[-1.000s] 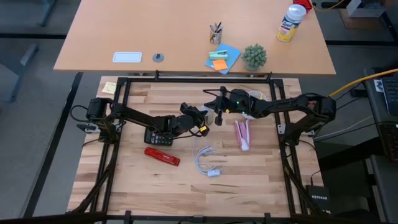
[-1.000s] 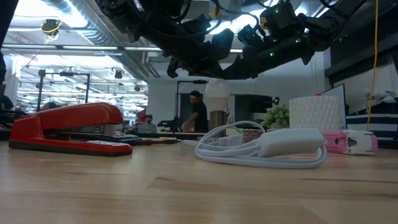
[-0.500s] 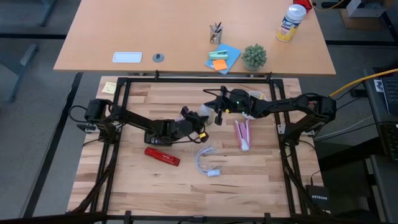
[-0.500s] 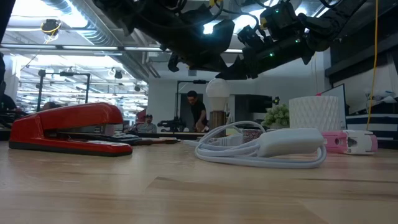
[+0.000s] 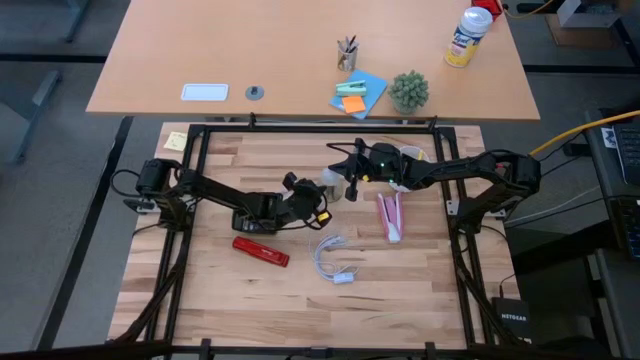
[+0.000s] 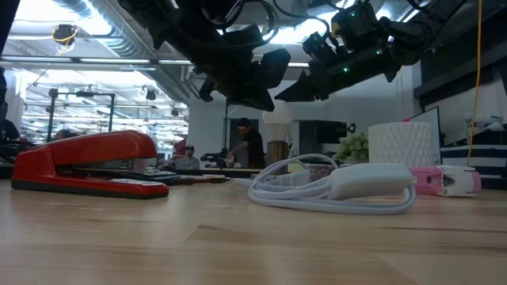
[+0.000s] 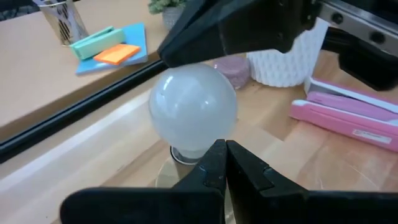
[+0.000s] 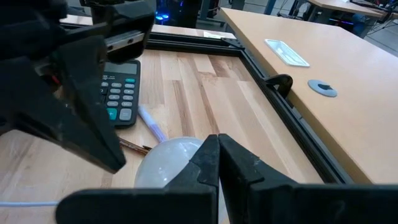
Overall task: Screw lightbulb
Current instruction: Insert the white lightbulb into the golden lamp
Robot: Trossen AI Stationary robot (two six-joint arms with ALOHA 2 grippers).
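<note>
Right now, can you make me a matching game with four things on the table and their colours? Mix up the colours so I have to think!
Things:
1. stapler
2. lightbulb
3. cable
4. calculator

Colours and looks:
A. round and frosted white
B. black with a teal key
C. bright red
D. pale, coiled in loops

Right pairs: 1-C, 2-A, 3-D, 4-B

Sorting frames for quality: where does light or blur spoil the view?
Low view: bright ceiling lights behind leave both arms as dark shapes, and the stapler is sharper than the room behind. Left wrist view: the bulb shows soft glare, while the left hand is sharp.
</note>
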